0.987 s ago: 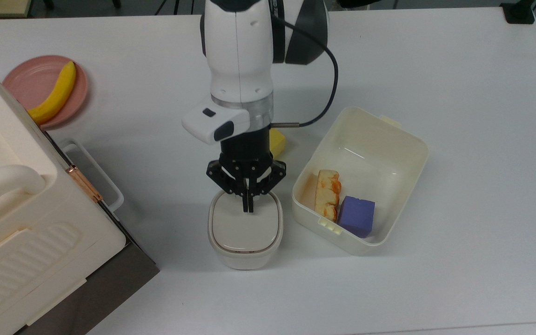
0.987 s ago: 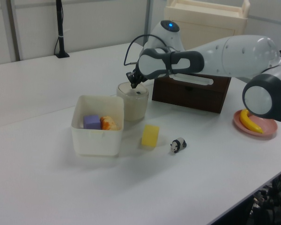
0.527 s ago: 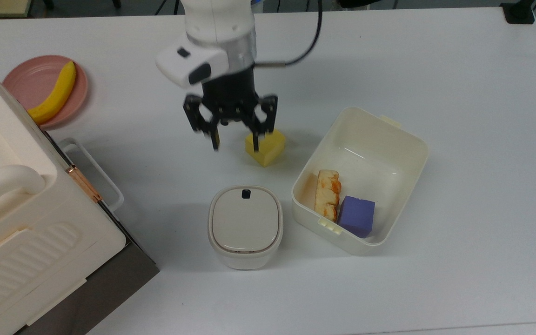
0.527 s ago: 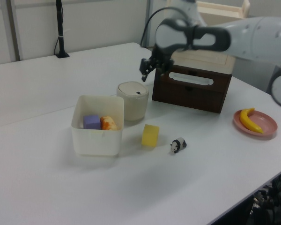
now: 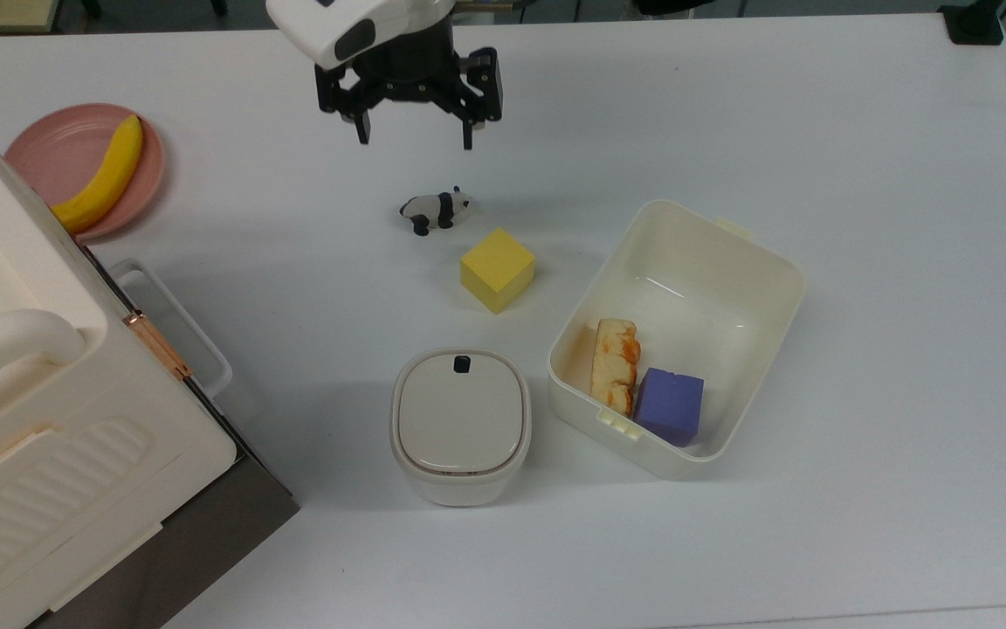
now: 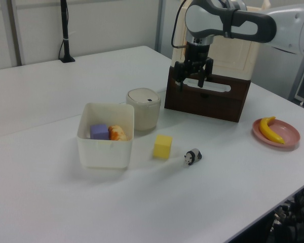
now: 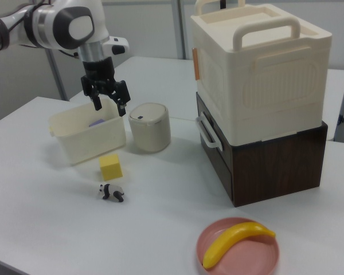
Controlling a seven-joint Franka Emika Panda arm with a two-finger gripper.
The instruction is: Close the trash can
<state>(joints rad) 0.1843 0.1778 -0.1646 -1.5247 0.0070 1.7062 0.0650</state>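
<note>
White table [image 5: 861, 131] with objects scattered across it. The big cream box with handle [image 7: 258, 69] sits on a dark brown drawer unit [image 7: 275, 163] at the top view's left edge. The lidless cream tub [image 5: 765, 262] stands at the top view's right of centre and holds a purple block [image 5: 669, 406] and an orange-and-cream food piece [image 5: 615, 362].

The trash can [image 5: 461, 425] stands just beside the tub, on the top view's left of it, near the table's middle. It is a small cream-white bin with rounded-square outline. Its beige flap lid [image 5: 459, 411] lies flat and level inside the rim, with no gap visible in the top view, the left view [image 6: 144, 97] or the right view [image 7: 148, 114]. A tiny black button [image 5: 461, 362] sits at the lid's edge nearest the arm.

The gripper [image 5: 416, 135] hangs in the air well apart from the can, above the table beyond the panda figurine [image 5: 435, 210] and the yellow cube [image 5: 497, 269]. Its fingers are spread apart and hold nothing.

Judged step: the closing appears done, and the arm is clear of the can. The next move likely calls only for the arm to stay clear; pressing the button again might release the lid.

A pink plate [image 5: 53, 153] with a banana [image 5: 106, 175] lies at the top view's upper left.
</note>
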